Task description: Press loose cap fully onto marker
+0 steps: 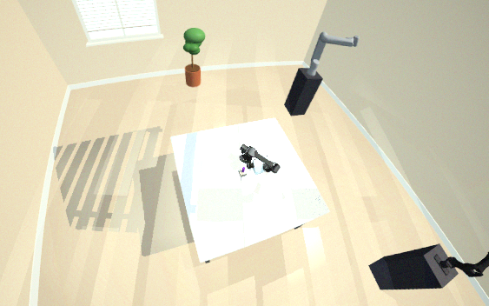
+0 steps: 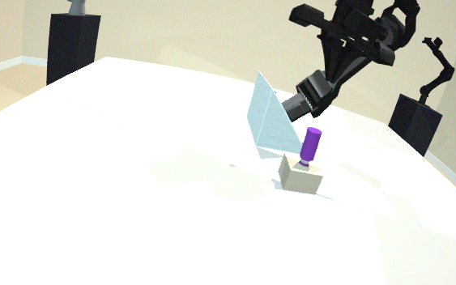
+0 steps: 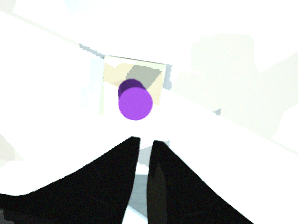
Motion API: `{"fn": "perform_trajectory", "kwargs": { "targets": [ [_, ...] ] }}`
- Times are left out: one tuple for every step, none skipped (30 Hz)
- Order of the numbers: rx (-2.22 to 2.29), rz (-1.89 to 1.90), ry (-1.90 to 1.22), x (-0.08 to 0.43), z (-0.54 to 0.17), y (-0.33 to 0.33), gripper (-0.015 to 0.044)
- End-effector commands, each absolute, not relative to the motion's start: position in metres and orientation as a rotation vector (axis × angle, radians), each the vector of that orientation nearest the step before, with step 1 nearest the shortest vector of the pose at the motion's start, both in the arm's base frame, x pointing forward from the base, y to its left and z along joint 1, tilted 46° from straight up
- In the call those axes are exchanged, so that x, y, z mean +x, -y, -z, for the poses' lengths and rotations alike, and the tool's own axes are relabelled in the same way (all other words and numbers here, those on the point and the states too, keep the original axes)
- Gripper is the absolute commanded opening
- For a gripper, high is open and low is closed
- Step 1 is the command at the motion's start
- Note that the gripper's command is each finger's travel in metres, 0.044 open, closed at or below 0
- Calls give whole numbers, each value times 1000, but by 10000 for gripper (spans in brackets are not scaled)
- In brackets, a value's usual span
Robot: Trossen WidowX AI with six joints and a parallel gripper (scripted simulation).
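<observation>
The purple cap [image 1: 243, 169] [image 2: 311, 145] [image 3: 135, 104] stands upright on the marker, over the holder block [image 2: 301, 181] [image 3: 114, 74]. Below the cap, a short pale band of the marker [image 2: 304, 162] and a purple ring show at the block's top. Whether the cap is clicked fully on cannot be told. My gripper [image 2: 328, 82] [image 3: 145, 148] is nearly closed and empty, with a narrow gap between its fingertips. It is above the cap and apart from it in the exterior view. In the wrist view the cap lies just beyond the fingertips.
A pale blue wedge-shaped panel [image 2: 276, 125] [image 1: 258, 169] stands on the table beside the holder block, between it and the arm's base. The arm reaches over from behind these. Two other arms on dark pedestals [image 1: 303, 92] [image 1: 412, 270] stand off the table.
</observation>
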State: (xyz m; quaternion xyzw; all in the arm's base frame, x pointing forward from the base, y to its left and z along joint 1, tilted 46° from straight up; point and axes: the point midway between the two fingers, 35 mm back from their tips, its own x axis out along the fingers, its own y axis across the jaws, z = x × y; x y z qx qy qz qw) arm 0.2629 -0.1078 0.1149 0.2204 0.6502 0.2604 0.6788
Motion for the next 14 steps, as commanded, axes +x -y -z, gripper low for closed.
{"fn": "perform_trajectory", "kwargs": {
  "targets": [
    [491,-584,-1465,262,-117,110,105],
    [491,-584,-1465,262,-117,110,131],
    [491,-584,-1465,262,-117,110,158],
    [491,-584,-1465,262,-117,110,184],
    [491,-584,-1465,262,-117,110,210],
    [491,-584,-1465,262,-117,110,236],
    [491,-584,-1465,262,-117,110,262],
    [491,-584,-1465,262,-117,110,289],
    [491,-584,-1465,262,-117,110,315],
    [491,-584,-1465,262,-117,110,341],
    [491,-584,-1465,262,-117,110,367],
    [491,-584,-1465,262,-117,110,394],
    [491,-584,-1465,262,-117,110,420],
    [491,-584,-1465,262,-117,110,440]
  ]
}}
